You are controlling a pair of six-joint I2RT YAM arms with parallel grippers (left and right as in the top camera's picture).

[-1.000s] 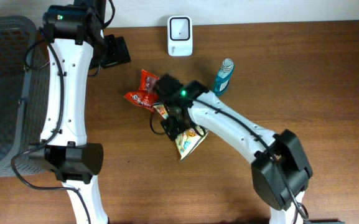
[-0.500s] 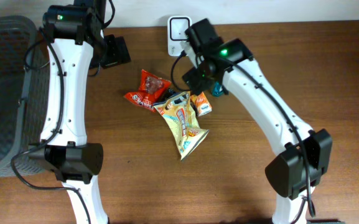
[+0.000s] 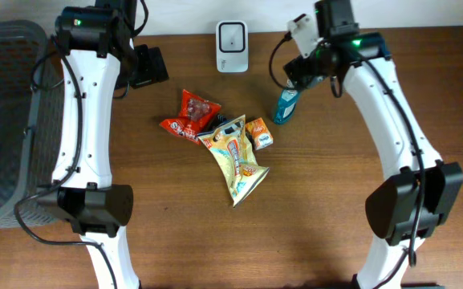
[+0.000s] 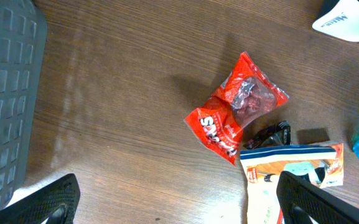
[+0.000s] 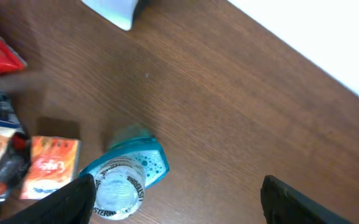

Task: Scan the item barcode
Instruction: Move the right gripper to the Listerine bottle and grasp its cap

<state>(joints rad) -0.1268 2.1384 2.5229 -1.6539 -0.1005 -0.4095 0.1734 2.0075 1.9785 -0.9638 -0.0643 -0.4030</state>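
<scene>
Nothing had been scanned yet, as we judged it. Our right gripper (image 5: pixel 176 202) hung spread and empty over the bottle (image 3: pixel 288 102), which stood ungripped on the table near the scanner (image 3: pixel 232 36). Our left gripper (image 4: pixel 176 202) was spread and empty too, above the red packet (image 4: pixel 241 106). Grasping an item and showing its barcode remained.

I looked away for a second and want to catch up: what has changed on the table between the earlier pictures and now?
The right gripper left the yellow snack bag and swung away toward the back of the table, now open by the teal plastic bottle, holding nothing. That uncovered the small orange packet beside the bag. The left gripper, red crinkled packet, white scanner and bottle stayed put.
</scene>
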